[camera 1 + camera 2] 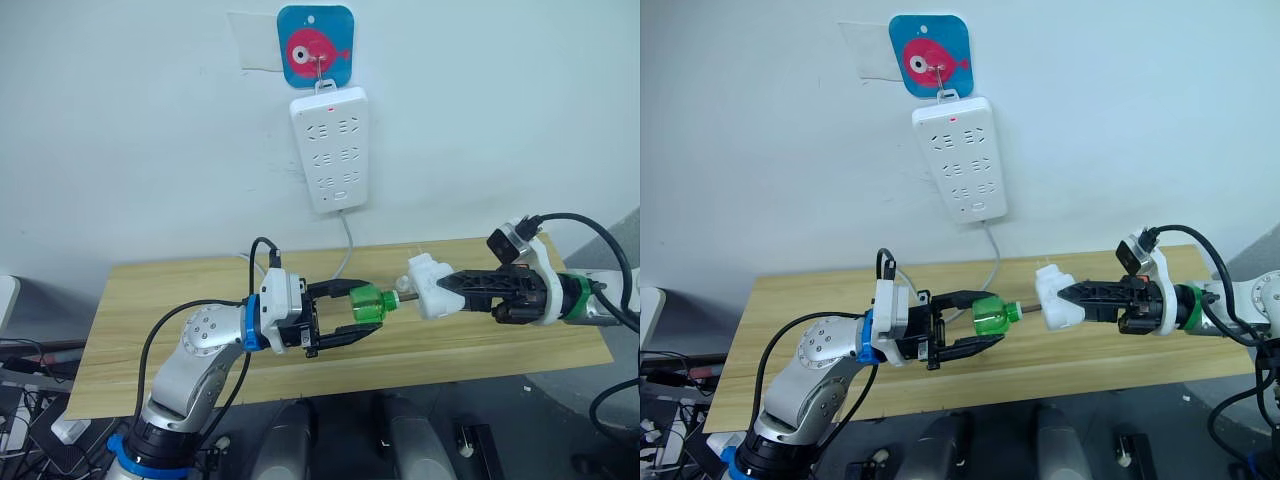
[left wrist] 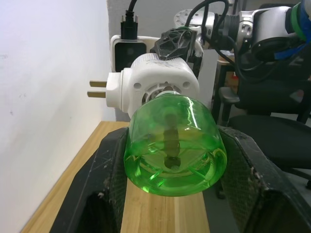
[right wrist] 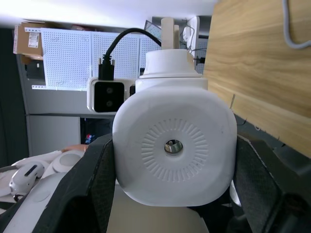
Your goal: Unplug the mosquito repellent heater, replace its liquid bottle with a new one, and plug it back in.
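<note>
Above the wooden table (image 1: 150,290), the white power strip (image 1: 330,148) hangs free on the far wall. The right gripper (image 1: 452,288) clamps the mosquito repellent heater (image 1: 428,286) at mid-air centre-right; the left gripper (image 1: 345,315) pinches the green liquid bottle (image 1: 375,303) just left. Judged: push bottle and heater straight together along the wick, keeping both level and firmly held

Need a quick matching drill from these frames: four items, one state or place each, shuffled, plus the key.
Items:
1. mosquito repellent heater
2. green bottle
3. power strip
4. fish hook plate

States or places:
A. hangs on the wall, no plug in it
B. held between the left gripper fingers
C. blue, on the wall above the strip
D. unplugged, gripped by the right gripper

Pairs: 1-D, 2-B, 3-A, 4-C
</note>
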